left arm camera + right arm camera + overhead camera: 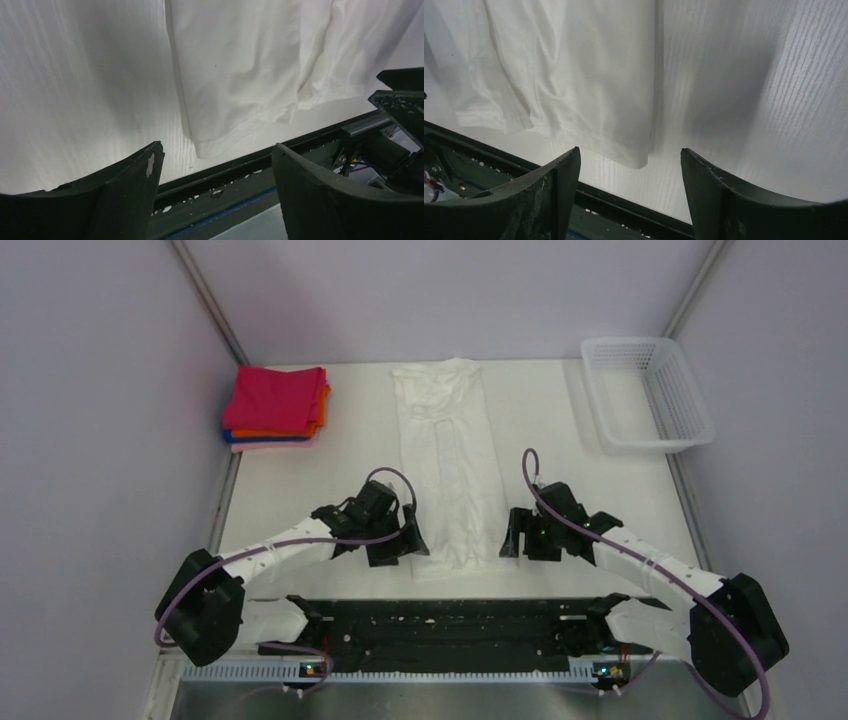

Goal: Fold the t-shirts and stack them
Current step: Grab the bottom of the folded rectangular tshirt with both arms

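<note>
t-shirt (447, 455), white and narrow, runs near-to-far on table (330, 475), hem at near end; left tool (405, 545) and right tool (517, 540) spread apart, empty.

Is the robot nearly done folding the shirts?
Nearly. Done: four folded shirts stacked far left, magenta on top. In hand: the white t-shirt lies as a long strip, with the left fingers and right fingers open at its near corners, not gripping. Left: fold it shorter, then add it to the stack.
</note>
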You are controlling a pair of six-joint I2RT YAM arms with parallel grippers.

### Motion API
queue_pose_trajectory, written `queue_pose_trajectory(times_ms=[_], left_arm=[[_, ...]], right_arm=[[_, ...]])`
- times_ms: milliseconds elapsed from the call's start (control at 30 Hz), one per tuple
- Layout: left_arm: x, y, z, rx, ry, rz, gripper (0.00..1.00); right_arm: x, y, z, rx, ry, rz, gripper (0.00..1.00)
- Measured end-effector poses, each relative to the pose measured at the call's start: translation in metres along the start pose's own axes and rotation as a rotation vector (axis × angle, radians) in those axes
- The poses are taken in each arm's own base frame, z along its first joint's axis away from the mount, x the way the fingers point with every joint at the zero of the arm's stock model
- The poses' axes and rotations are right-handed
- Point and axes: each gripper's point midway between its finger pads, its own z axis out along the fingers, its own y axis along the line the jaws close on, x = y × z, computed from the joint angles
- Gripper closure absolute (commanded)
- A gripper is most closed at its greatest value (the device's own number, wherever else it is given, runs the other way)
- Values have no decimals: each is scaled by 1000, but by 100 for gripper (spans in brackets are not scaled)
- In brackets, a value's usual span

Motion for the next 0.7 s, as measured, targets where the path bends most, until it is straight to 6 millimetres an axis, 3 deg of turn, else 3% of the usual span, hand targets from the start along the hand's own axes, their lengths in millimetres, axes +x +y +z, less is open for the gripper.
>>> queue_pose_trajectory(times_ms=[100,233,367,700], left_arm=[[22,3,4,-1,62,-13,29],[34,-3,12,16,111,-26,48],[44,1,22,-8,165,-41,55],[57,17,26,-82,216,-52,61]], right_arm=[[1,2,2,-15,-1,12,42],[7,-2,7,-6,15,25,46],[11,-6,9,8,26,31,49],[19,-7,10,-3,47,40,52]])
